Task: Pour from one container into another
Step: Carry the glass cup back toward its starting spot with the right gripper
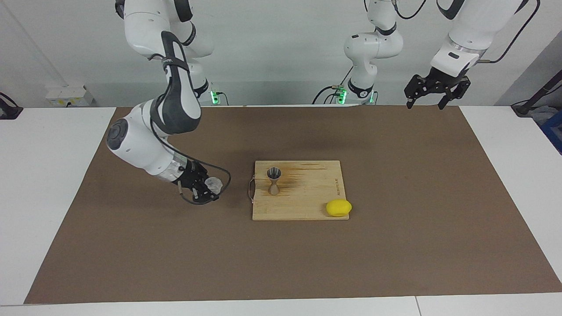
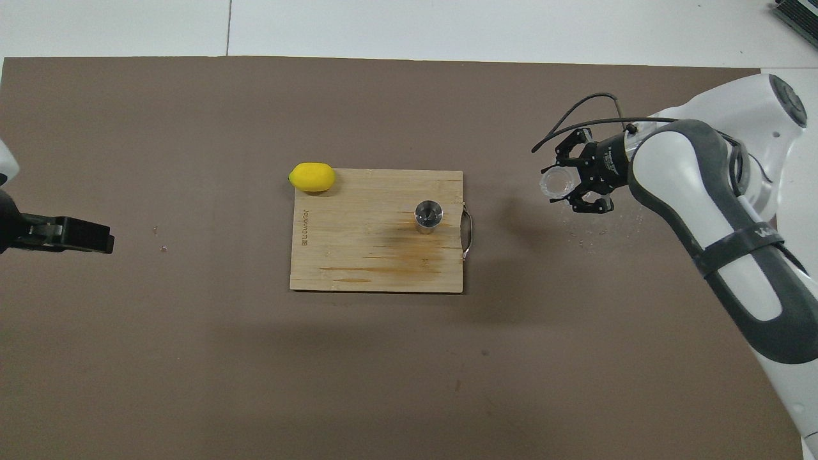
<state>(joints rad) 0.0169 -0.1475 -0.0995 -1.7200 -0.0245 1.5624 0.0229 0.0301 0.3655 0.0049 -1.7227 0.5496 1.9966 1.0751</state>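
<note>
Two white robot arms work at a counter (image 1: 57, 210) covered by a brown mat (image 1: 395, 245). At the middle of the mat lies a wooden cutting board (image 1: 303, 197), which serves as the landmark for everything else.

On the board, near its edge toward the right arm's end of the counter, stands a small silvery metal jigger (image 1: 275, 180), upright on one cone with the other cone's mouth facing up. A yellow lemon (image 1: 338, 207) sits on the board's corner farthest from the robots, toward the left arm's end, partly overhanging the edge. A thin metal handle (image 1: 251, 189) is fixed to the board's short edge just beside the jigger.

The right hand (image 1: 210, 189) is off the board, over the bare mat toward the right arm's end of the counter, near the handle edge but apart from it. Its fingers are clamped on a small clear cup (image 1: 214, 184), gripping it by its sides. In the overhead view the cup's round rim shows, turned toward the board. The cup is lifted off the mat.

The left hand (image 1: 432, 93) waits high in the air, well apart from the board, over the mat's edge at the left arm's end of the counter. Its fingers are spread apart and hold nothing.
</note>
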